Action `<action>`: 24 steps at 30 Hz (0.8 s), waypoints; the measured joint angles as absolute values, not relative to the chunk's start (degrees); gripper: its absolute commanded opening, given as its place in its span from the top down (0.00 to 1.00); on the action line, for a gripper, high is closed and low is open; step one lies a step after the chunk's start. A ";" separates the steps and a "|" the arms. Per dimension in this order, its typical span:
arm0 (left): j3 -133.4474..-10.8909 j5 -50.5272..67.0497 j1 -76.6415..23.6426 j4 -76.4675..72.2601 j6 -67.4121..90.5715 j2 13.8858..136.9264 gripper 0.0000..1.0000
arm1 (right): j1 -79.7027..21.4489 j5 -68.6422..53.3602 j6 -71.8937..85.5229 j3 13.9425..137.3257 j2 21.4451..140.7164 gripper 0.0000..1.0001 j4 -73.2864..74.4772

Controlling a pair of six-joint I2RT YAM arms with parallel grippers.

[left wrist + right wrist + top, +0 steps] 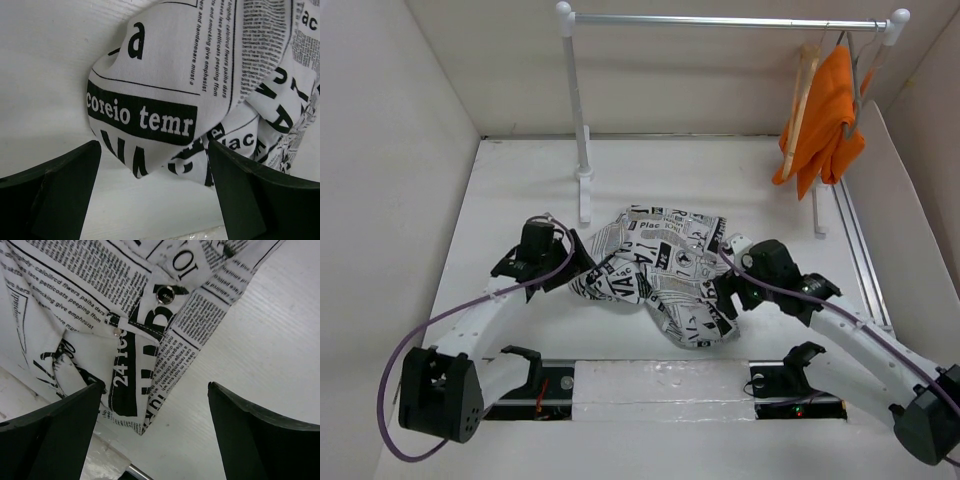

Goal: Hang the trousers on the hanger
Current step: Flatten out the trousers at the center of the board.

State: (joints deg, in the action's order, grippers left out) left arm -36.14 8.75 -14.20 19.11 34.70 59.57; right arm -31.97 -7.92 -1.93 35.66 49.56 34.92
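The newspaper-print trousers (pixel 660 265) lie crumpled in the middle of the white table. My left gripper (pixel 580 268) is open at their left edge. In the left wrist view the fabric (pixel 165 85) bulges just ahead of the spread fingers (pixel 65 190), and nothing is gripped. My right gripper (pixel 725 290) is open at their right edge. In the right wrist view a waistband corner with a metal button (pixel 165 294) lies ahead of the left finger (pixel 55 435). A tan wooden hanger (pixel 804 90) hangs on the rail at the back right, partly behind the orange garment.
A white clothes rail (pixel 730 20) on a post (pixel 578 120) spans the back. An orange garment (pixel 825 115) hangs at its right end. White walls enclose the table on the left, the back and the right. A metal track (pixel 860 250) runs along the right side.
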 measured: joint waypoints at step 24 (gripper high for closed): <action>-36.88 0.47 -23.66 7.97 42.72 70.48 1.00 | -31.97 -18.00 10.63 19.40 45.43 1.00 22.52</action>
